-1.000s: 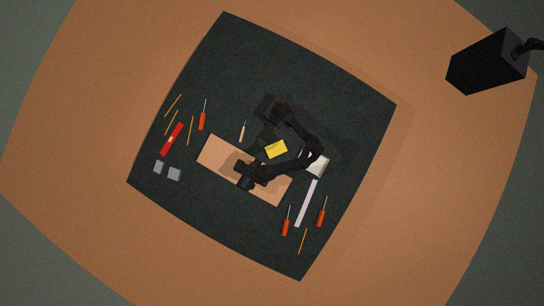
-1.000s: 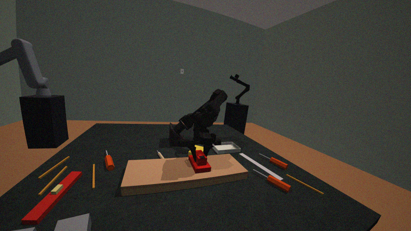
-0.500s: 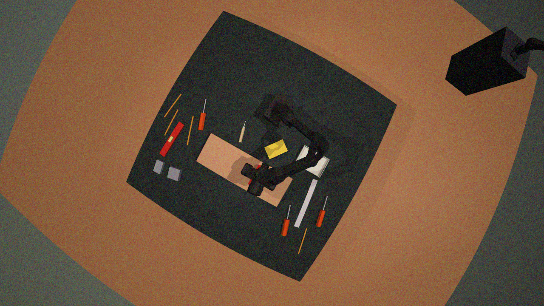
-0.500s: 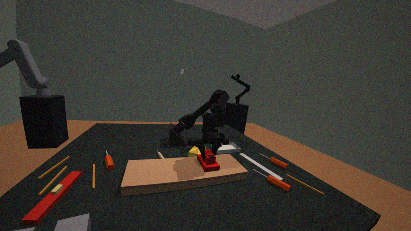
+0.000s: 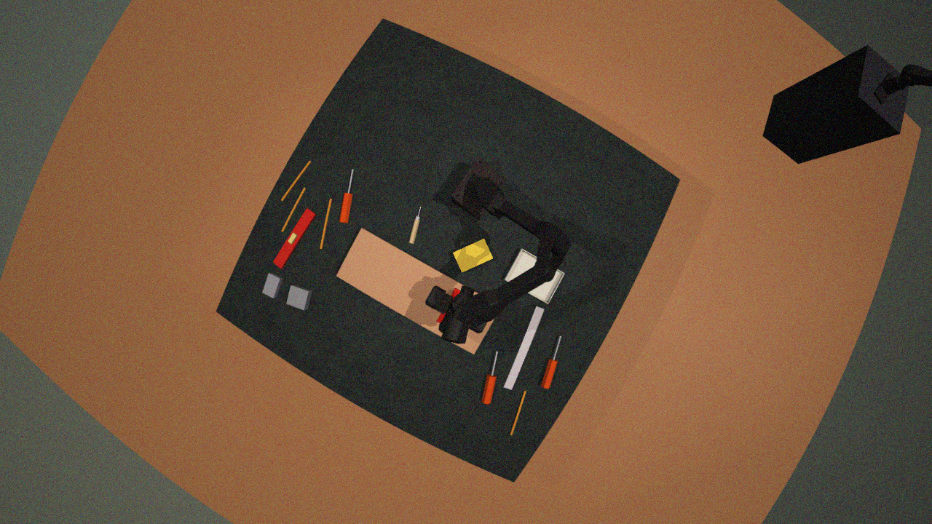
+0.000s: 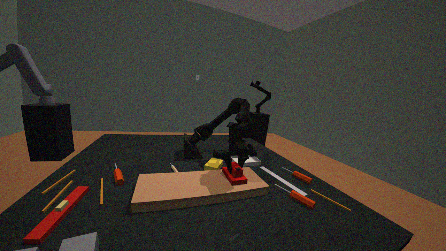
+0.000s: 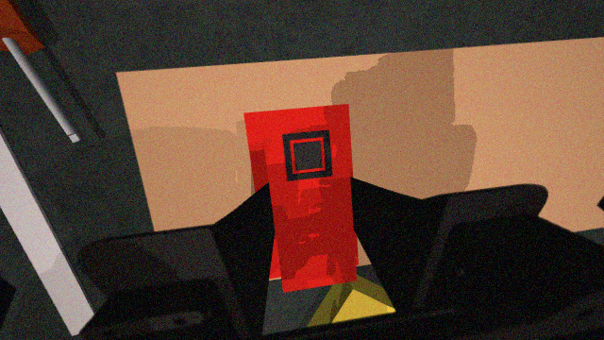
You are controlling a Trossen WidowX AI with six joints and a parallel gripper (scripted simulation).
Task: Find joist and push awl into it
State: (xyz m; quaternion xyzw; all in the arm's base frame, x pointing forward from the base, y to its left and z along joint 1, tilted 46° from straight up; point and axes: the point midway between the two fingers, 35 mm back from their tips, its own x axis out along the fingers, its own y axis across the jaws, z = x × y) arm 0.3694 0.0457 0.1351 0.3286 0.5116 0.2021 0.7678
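Note:
My gripper [image 6: 236, 165] [image 7: 305, 183] is shut on the red stud finder [image 6: 234, 176] [image 7: 302, 118], its fingers on both sides of the raised grip. The stud finder is upright on or just above the tan floor panel [image 5: 374, 260] [image 6: 168, 185] [image 7: 528, 94], near the panel's end on the tray side. The square on top of it looks dark. The awl [image 5: 413, 229] [image 6: 174, 168], with a pale handle, lies behind the panel. The white tray [image 5: 554, 287] [image 6: 256, 163] stands behind that same end, partly under the arm in the top view. The joist is hidden.
A yellow block [image 5: 472, 255] [image 6: 213, 164] sits between panel and tray. A pale strip [image 5: 523, 348] [image 6: 282, 180] and two orange screwdrivers [image 5: 489, 388] [image 5: 550, 373] lie beyond the panel's tray-side end. A red level [image 5: 294, 237], another screwdriver [image 5: 346, 207] and two grey blocks [image 5: 271, 285] [image 5: 298, 297] lie past the other end.

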